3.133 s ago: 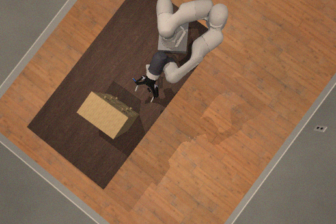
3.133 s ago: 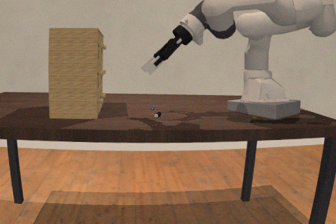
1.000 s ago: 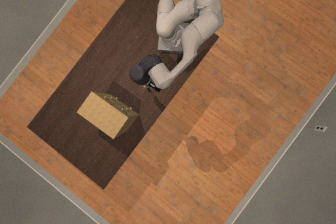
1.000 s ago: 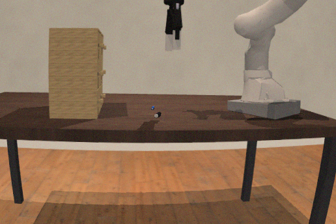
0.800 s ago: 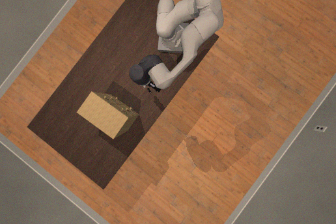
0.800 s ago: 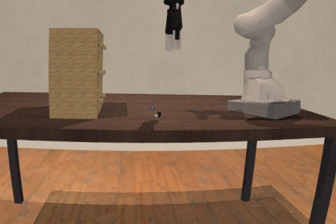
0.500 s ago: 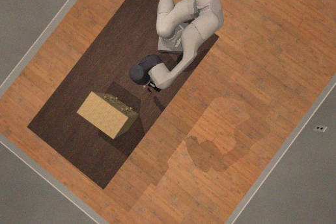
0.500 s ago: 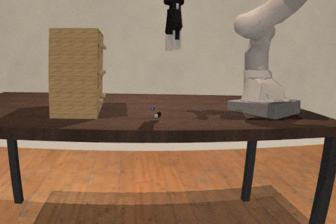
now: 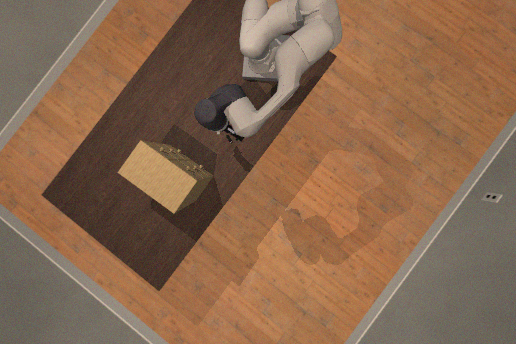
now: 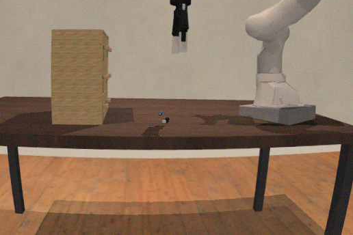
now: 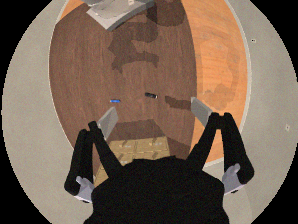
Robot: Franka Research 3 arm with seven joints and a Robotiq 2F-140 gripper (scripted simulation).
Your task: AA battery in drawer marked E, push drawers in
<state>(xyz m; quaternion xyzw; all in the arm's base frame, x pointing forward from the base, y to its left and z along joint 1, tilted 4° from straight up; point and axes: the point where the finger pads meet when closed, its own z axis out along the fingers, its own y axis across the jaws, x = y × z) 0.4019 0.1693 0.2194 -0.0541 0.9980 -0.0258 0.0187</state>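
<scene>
The small wooden chest (image 9: 157, 176) (image 10: 78, 76) (image 11: 150, 145) stands upright, its knobbed drawer fronts facing the arm's base. No drawer visibly sticks out; the letters cannot be read. Two small cylinders lie on the table in front of it: a blue one (image 10: 161, 113) (image 11: 115, 101) and a black one (image 10: 165, 120) (image 11: 150, 95) with a pale end. Which one is the AA battery is too small to tell for certain. My gripper (image 10: 179, 52) (image 11: 153, 108) is open and empty, pointing down high above the table, slightly to the chest side of the cylinders in the wrist view.
The dark table (image 9: 120, 106) (image 10: 205, 141) (image 11: 80, 75) carries everything. The arm's grey base (image 10: 277, 115) (image 11: 117, 17) stands at the end opposite the chest. The black cylinder lies nearer the table's long edge by the exterior view than the blue one.
</scene>
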